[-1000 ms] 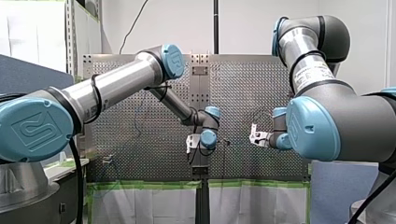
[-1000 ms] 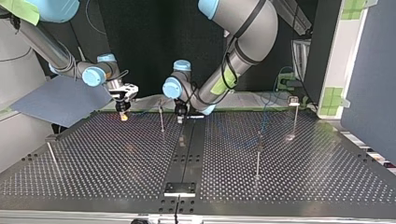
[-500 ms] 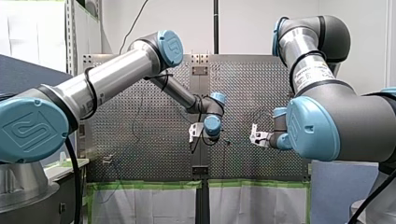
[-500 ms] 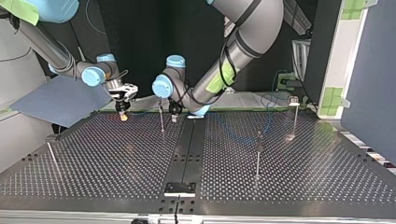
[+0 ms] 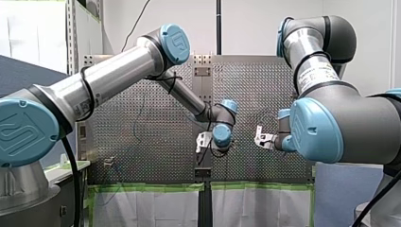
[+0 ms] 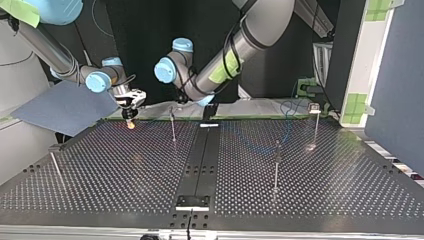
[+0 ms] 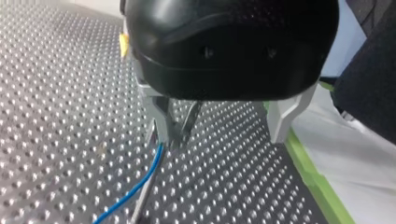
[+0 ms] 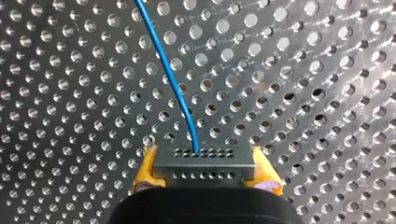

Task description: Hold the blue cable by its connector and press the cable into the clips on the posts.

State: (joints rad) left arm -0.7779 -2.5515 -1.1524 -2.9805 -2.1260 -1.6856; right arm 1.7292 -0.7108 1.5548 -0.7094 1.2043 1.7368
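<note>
Cable routing at the far edge of the bench [image 6: 320, 190]: my right gripper [image 8: 204, 173] has its jaws clamped on the dark connector [image 8: 205, 161], one yellow pad [image 8: 144, 171] on each end face. It holds the connector low over the perforated plate, to the left of the slim far-middle post [image 6: 173, 127] in the top view. The blue cable [image 8: 173, 84] leaves the middle of the connector and curves away from it. Close to the same post, my left gripper [image 7: 173, 135] has its metal fingers [image 7: 161, 114] wide apart, not pinching the cable. The cable trails down towards the plate.

The step in hand appears to be bringing the span between the two grippers to the clip on top of this post. That clip is too small to make out, and the pictures do not show whether the cable already sits in clips on posts further from this one.

To do this well, the right jaws likely need to hold the connector firm and level so the wire does not twist where it exits. A left pinch works best near the post, which leaves a short, lightly taut span. That span should be lined up over the clip first and then pushed straight in. A sideways pull could bend the thin post or strain the wire at the connector.
</note>
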